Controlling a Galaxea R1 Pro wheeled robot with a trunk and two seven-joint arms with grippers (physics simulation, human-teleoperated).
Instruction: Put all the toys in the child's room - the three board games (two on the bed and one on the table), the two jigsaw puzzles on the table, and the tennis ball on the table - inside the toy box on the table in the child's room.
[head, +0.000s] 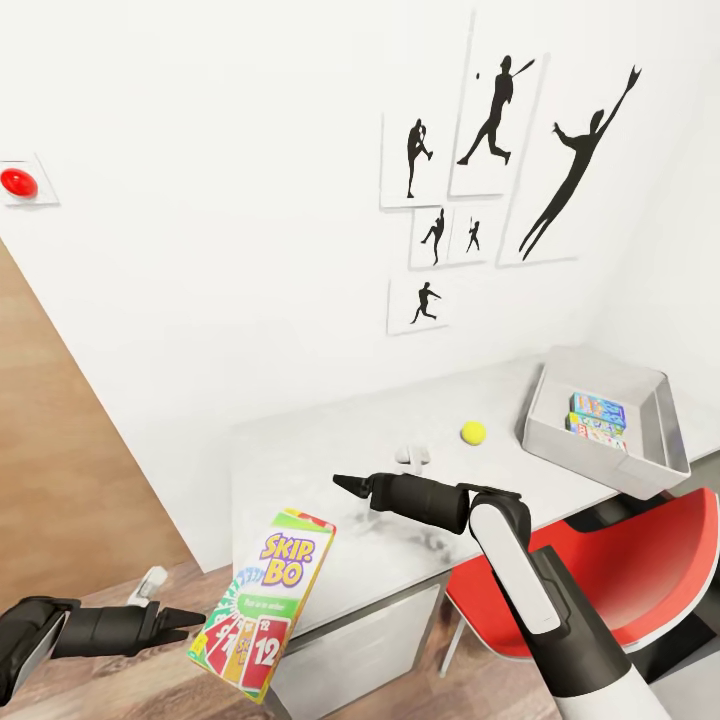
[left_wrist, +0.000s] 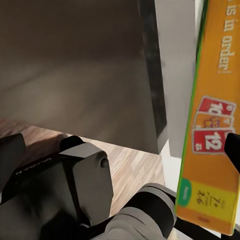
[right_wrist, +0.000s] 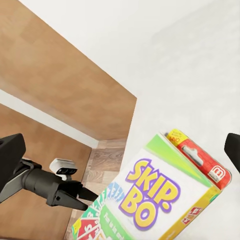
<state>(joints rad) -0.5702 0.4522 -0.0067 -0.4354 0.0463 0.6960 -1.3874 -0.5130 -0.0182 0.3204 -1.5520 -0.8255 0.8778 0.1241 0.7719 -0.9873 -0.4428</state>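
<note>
My left gripper is open at the edge of the Skip-Bo board game, which lies flat on the table's near-left corner, jutting over the edge. The right wrist view looks straight at this box and at the left gripper beside it. My right gripper hovers open over the table, fingers wide apart, empty. The tennis ball lies on the table near the toy box, which holds two board games. The jigsaw puzzles are out of view.
A red chair stands at the table's near-right side, under my right arm. A small white camera sits on my right wrist. Baseball prints hang on the wall. A wooden panel rises at left.
</note>
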